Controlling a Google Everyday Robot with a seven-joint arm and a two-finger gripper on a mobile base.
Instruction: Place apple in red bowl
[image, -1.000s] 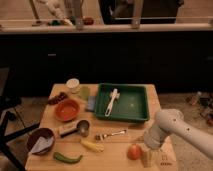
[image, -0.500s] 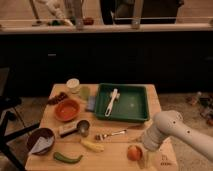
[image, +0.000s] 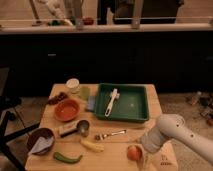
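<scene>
Worktop: a light wooden table (image: 155, 102), seen from above its near edge.
Apple: the small round orange-red apple (image: 132, 152) lies on the table at the near edge, toward the near right corner. It is not in any bowl.
Red bowl: the shallow bright orange-red bowl (image: 67, 109) stands near the left edge, about halfway between the far and near edges. It is well apart from the apple.
Gripper: the pale gripper (image: 142, 159) on the white arm (image: 172, 134) is low at the near edge, just beside the right side of the apple.
Claw state: I cannot tell how far it is open, or whether it has hold of the apple.
Tray: a green rectangular plastic tray (image: 135, 106) sits toward the far right corner, with a white long-handled tool (image: 112, 101) inside.
Near left corner: a dark maroon-brown bowl (image: 36, 136) and a green pepper (image: 67, 158).
Middle: a small metal cup (image: 83, 127), a long yellow vegetable (image: 92, 146) and a metal utensil (image: 110, 134) lie between the red bowl and the apple.
</scene>
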